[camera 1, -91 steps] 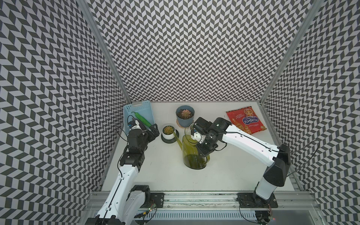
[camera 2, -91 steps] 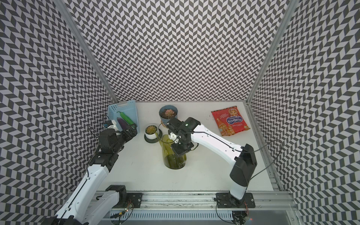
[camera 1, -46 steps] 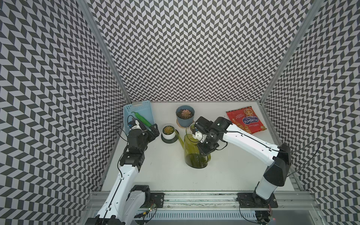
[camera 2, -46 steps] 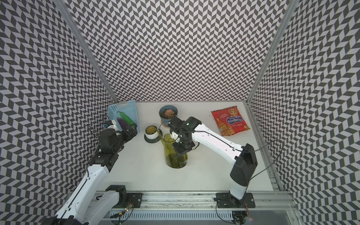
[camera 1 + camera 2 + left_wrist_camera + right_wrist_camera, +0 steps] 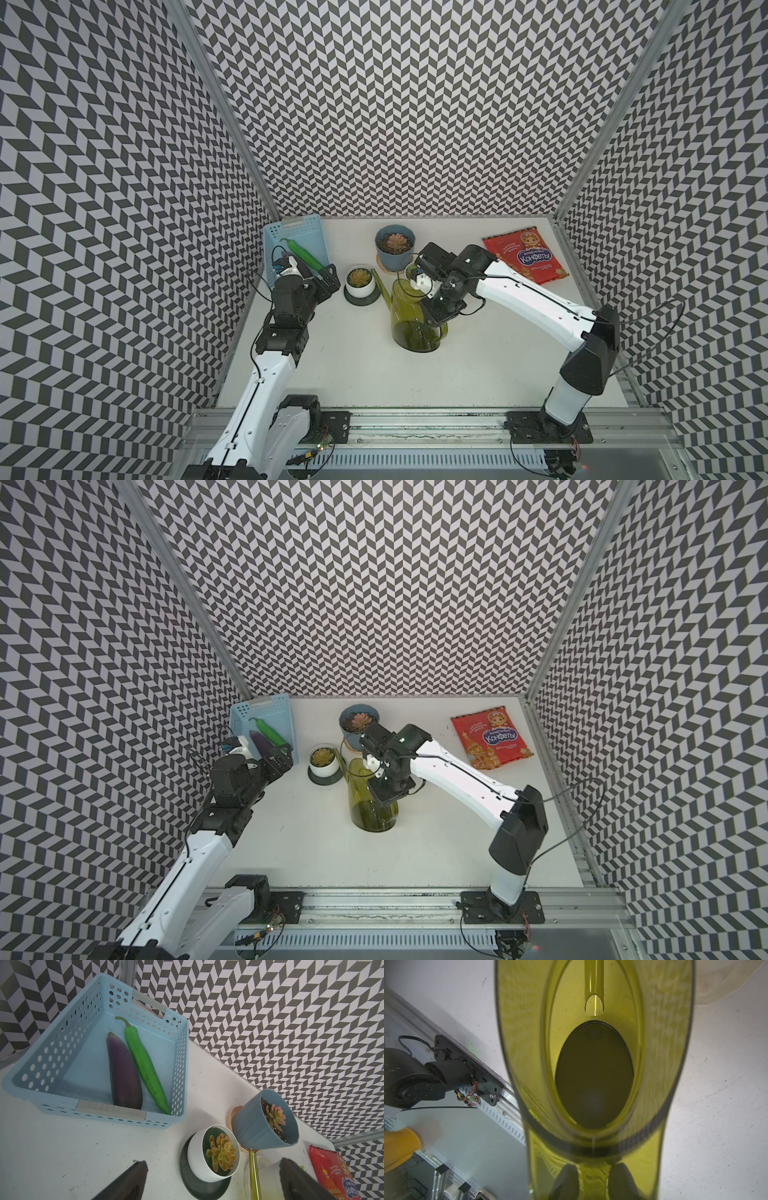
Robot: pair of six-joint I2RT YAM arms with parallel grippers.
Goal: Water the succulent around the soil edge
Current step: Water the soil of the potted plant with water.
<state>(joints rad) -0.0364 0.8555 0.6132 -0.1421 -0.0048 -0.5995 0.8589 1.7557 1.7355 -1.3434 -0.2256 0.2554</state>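
- The right end effector (image 5: 593, 1180) is clamped tight on the handle (image 5: 593, 1167) of the green watering can (image 5: 411, 328), one finger on either side.
- The can is upright with dark water in its base; whether it rests on the tabletop (image 5: 353, 374) cannot be told.
- Its spout (image 5: 380, 279) rises between the white-pot succulent (image 5: 358, 277), which sits on a dark saucer (image 5: 361, 300), and the blue-pot succulent (image 5: 395, 242), just beside the white pot's rim.
- The left end effector (image 5: 214, 1161) is spread wide and empty, near the white pot.
- Beside it, the blue basket (image 5: 305, 232) holds an eggplant (image 5: 124, 1076) and a green pepper (image 5: 143, 1064) side by side.
- A red candy bag (image 5: 525, 259) lies well apart, at the tabletop's far right.
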